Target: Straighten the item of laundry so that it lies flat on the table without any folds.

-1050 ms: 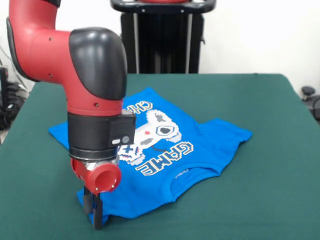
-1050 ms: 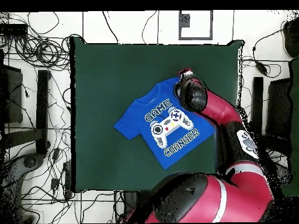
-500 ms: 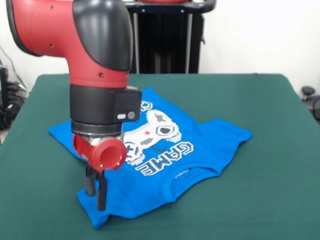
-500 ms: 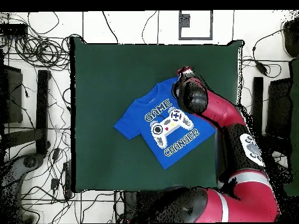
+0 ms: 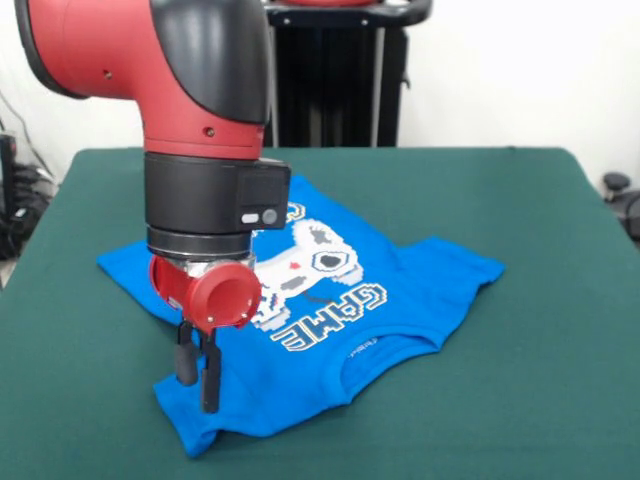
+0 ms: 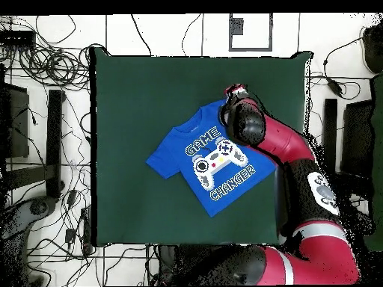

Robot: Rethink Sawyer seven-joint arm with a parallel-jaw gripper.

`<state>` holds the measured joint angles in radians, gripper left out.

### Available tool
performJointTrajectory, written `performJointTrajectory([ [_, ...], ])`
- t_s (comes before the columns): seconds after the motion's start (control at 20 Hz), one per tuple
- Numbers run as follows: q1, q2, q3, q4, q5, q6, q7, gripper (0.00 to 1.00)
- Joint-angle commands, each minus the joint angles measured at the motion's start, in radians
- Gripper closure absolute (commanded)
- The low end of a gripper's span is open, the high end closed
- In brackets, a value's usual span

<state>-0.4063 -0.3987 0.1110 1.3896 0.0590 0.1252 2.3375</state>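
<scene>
I am hovering the hand (image 5: 198, 378) over the near sleeve corner of the blue T-shirt (image 5: 330, 330), which is lying print-up on the green bench (image 5: 560, 300), roughly mid-bench and turned at an angle to its edges. The two fingers are hanging apart with a gap showing and no cloth between them, so I am reading the hand as open and empty. The tips look clear of the fabric, though I cannot be sure from this angle.

The shirt is looking mostly flat: body, lettering and controller graphic are all showing. The trouble, as I judge it, is at the corner under the hand, where the sleeve edge is curling up a little.

To do this step well, I am thinking of keeping the fingers open, coming down right at that curled edge, pinching only the top layer, and drawing it outward and low, away from the collar. Lifting high would risk dragging the whole shirt.
</scene>
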Motion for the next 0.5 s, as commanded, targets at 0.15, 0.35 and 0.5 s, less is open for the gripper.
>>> performJointTrajectory([
  [0.15,0.021,0.057,0.114,0.151,-0.013,0.017,0.092,0.0],
  [0.35,0.019,0.065,0.113,0.157,-0.024,-0.004,0.089,0.0],
  [0.5,0.01,0.079,0.123,0.158,-0.034,-0.025,0.084,0.0],
])
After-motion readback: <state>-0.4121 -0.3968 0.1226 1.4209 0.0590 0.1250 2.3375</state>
